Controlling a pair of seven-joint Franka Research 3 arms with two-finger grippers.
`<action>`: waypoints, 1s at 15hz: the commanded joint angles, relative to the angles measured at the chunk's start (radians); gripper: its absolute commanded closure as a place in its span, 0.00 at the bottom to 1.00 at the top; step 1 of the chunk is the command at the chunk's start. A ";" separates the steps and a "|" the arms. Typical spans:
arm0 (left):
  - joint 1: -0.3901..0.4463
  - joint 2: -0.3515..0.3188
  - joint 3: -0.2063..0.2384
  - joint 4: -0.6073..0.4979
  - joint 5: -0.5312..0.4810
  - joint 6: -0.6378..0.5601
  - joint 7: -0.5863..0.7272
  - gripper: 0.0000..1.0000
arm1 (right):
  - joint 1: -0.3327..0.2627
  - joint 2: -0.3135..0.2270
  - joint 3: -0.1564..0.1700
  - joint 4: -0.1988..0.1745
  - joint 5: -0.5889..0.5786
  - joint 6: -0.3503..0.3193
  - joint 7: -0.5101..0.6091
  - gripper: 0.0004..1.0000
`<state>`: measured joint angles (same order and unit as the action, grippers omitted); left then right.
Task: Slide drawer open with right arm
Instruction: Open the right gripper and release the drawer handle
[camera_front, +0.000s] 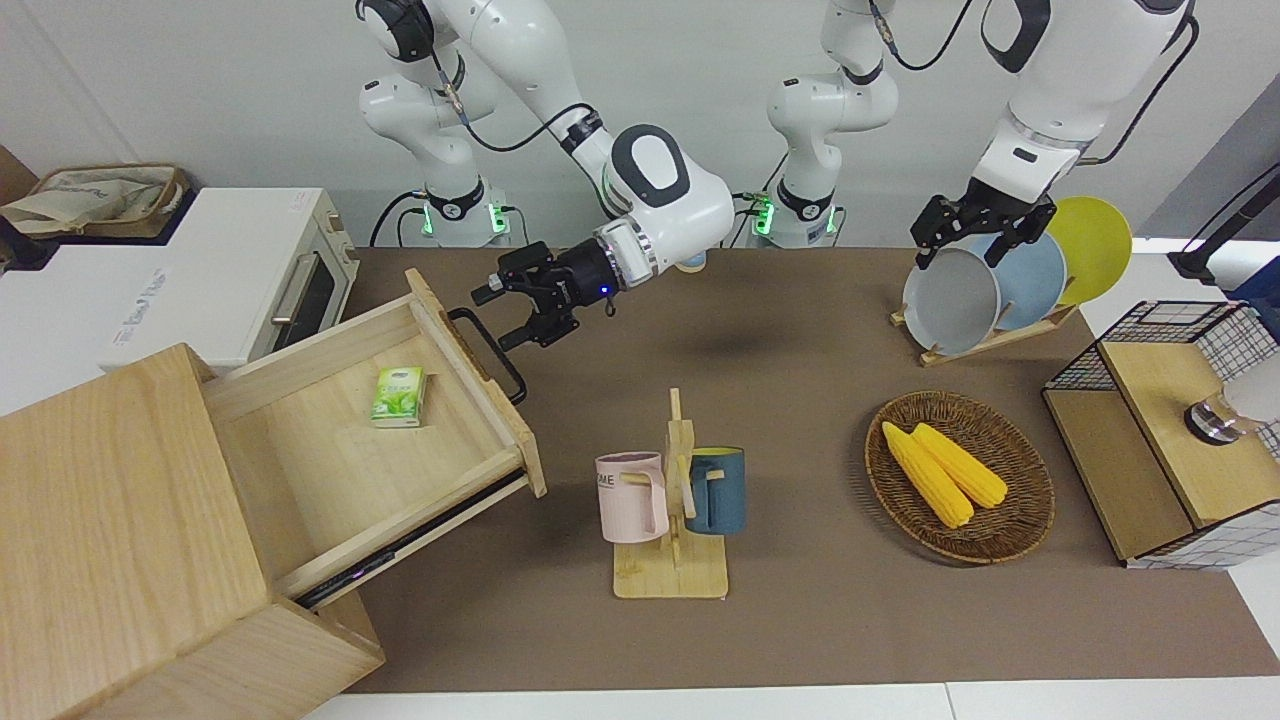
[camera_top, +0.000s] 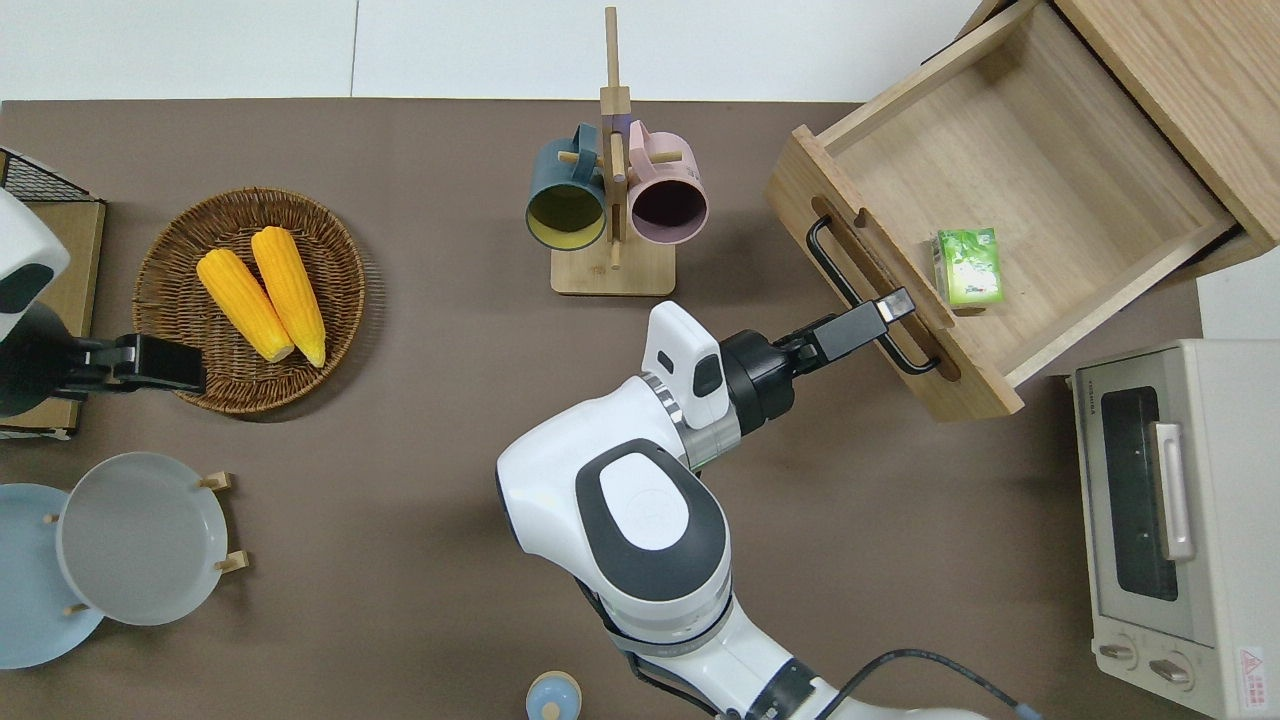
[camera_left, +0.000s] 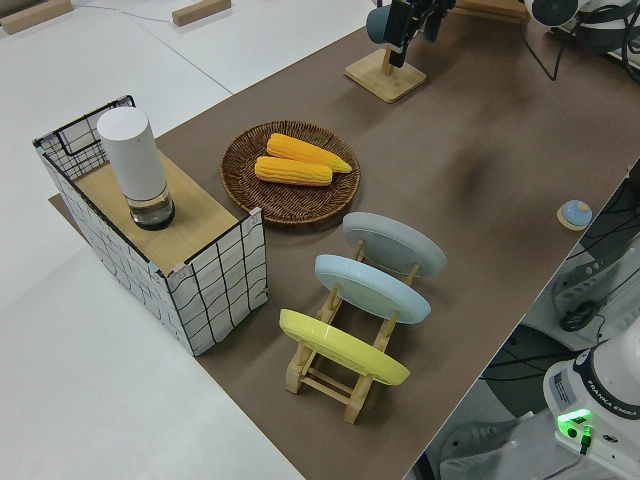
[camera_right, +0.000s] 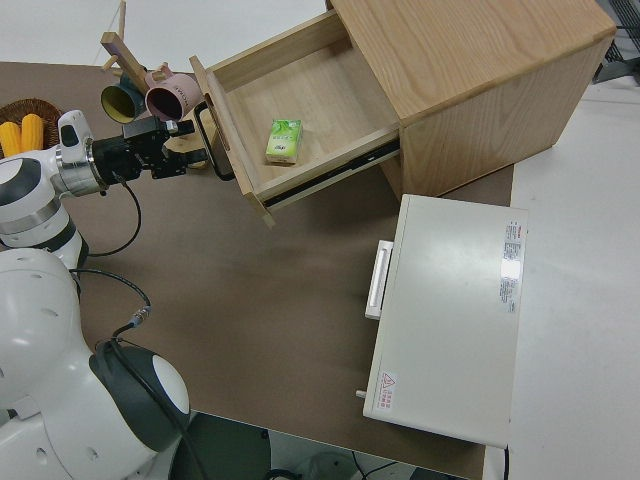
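The right gripper (camera_front: 512, 308), fingers apparently spread around the handle (camera_front: 489, 352), is finishing pulling the drawer (camera_front: 400, 440) open; next, withdrawing clear.

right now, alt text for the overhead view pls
The right gripper is at the black bar handle of the pulled-out wooden drawer, which holds a green packet. Nearby are a mug rack, a basket of corn and a white toaster oven.

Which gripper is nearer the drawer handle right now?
The right gripper: it is at the black bar handle of the open drawer. The left gripper is parked at the opposite end of the table.
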<state>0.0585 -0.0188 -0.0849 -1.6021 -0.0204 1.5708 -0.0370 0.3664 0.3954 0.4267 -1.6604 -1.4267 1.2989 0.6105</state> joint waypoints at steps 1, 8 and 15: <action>-0.005 -0.007 0.004 0.001 0.013 -0.005 0.005 0.00 | 0.017 -0.004 -0.002 0.002 -0.006 -0.016 -0.012 0.01; -0.005 -0.009 0.002 0.001 0.013 -0.005 0.006 0.00 | 0.031 -0.004 0.012 0.011 0.014 -0.035 -0.026 0.01; -0.005 -0.007 0.004 0.001 0.013 -0.005 0.006 0.00 | 0.045 -0.041 0.014 0.011 0.185 0.017 -0.029 0.01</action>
<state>0.0585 -0.0188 -0.0848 -1.6021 -0.0204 1.5708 -0.0370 0.4135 0.3889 0.4391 -1.6535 -1.3288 1.2815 0.6015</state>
